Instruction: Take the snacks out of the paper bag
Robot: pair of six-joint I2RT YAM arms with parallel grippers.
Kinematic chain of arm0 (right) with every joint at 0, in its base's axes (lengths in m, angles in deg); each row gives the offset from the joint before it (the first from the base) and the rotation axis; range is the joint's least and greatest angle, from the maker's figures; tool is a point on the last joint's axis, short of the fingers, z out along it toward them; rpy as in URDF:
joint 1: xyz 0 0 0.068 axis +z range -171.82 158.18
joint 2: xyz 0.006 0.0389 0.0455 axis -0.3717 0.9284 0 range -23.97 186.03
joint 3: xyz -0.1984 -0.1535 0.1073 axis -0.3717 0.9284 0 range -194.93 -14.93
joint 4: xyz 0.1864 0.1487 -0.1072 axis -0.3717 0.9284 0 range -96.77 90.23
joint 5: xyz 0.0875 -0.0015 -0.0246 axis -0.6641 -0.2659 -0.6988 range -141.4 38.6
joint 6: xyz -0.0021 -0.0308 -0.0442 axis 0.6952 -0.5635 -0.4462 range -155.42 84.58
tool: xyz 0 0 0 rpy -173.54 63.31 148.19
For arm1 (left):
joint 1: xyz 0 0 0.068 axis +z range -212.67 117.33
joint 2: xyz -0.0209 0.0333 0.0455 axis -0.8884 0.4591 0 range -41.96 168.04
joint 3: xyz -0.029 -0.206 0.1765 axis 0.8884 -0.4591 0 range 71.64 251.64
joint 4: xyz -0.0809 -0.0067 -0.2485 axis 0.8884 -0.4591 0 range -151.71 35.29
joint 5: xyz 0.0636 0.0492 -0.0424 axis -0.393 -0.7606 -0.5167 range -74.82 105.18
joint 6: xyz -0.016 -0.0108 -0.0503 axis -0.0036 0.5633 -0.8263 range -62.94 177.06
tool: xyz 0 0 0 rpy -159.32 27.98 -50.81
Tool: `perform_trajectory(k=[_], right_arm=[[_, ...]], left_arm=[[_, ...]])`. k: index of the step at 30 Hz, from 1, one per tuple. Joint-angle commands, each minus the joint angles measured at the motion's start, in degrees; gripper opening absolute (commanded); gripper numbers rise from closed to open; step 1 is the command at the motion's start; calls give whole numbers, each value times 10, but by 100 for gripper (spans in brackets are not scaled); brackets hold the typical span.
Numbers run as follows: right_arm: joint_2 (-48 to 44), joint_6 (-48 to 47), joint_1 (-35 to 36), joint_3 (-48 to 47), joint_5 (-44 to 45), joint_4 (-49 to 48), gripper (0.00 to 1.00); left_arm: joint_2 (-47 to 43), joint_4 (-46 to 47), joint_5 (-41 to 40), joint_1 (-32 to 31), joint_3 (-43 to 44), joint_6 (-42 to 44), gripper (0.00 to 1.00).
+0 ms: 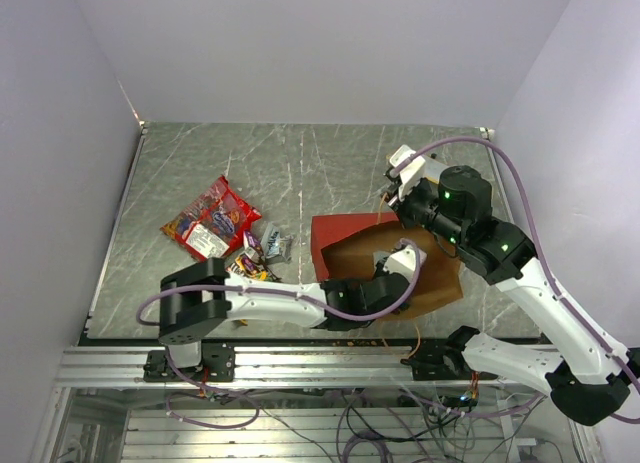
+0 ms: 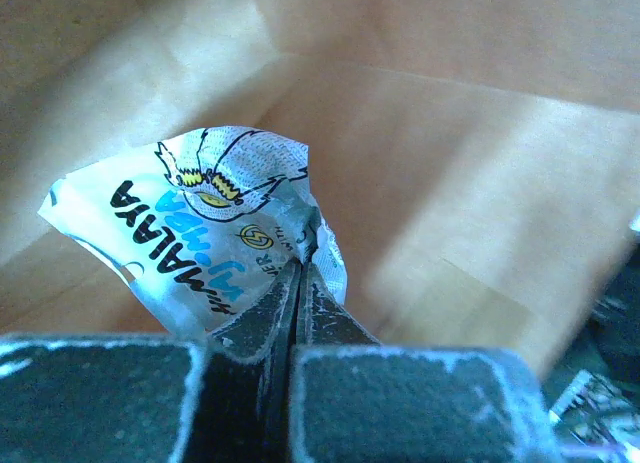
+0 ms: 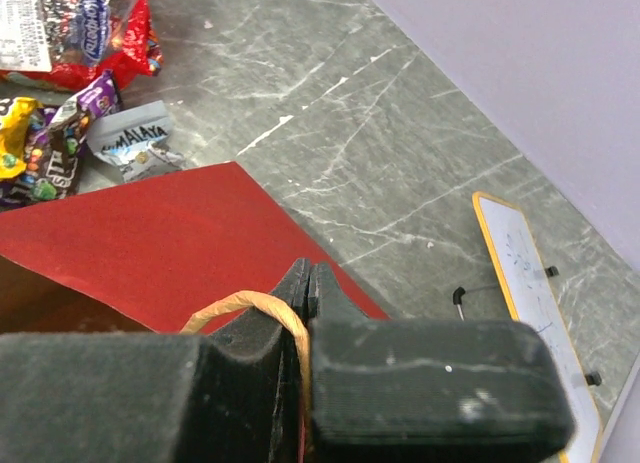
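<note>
The brown paper bag [image 1: 435, 278] lies on the table with its red side panel [image 1: 345, 241] up. My left arm reaches into it; the fingers are hidden in the top view. In the left wrist view my left gripper [image 2: 303, 261] is shut on a white-and-blue packet [image 2: 200, 218] inside the bag [image 2: 480, 173]. My right gripper [image 3: 308, 283] is shut on the bag's tan loop handle [image 3: 245, 303] above the red panel [image 3: 170, 233]. A red chip bag [image 1: 212, 220] and small packets [image 1: 258, 253] lie left of the bag.
The right wrist view shows the red chip bag [image 3: 85, 28], a purple packet [image 3: 55, 148] and a silver-blue packet [image 3: 135, 143] on the grey marble table [image 3: 400, 123]. A white board with a yellow rim [image 3: 530, 283] lies to the right. Walls close in on three sides.
</note>
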Motion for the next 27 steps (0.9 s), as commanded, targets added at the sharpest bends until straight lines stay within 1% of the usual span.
perform_trajectory(k=[1, 8, 10, 14, 17, 21, 23, 25, 27], right_arm=[[2, 16, 0, 15, 42, -44, 0], [13, 39, 0, 12, 90, -43, 0], [15, 45, 0, 11, 102, -43, 0], [31, 68, -1, -10, 119, -26, 0], [44, 78, 0, -29, 126, -16, 0], [59, 85, 0, -46, 137, -4, 0], [61, 92, 0, -49, 146, 1, 0], [60, 103, -1, -50, 153, 7, 0], [54, 112, 0, -45, 150, 9, 0]], left_arm=[[-63, -10, 88, -16, -14, -16, 7], [-171, -60, 162, -27, -34, -21, 7], [-210, -87, 178, -28, -34, -17, 7], [-286, -157, 181, -28, -17, -1, 7], [-342, -215, 175, -26, 15, 8, 7], [-386, -302, 140, -22, 72, 18, 7], [-403, -342, 91, -16, 101, 15, 7], [-418, -367, 45, -1, 122, 20, 7], [-431, -378, 19, 33, 135, 29, 7]])
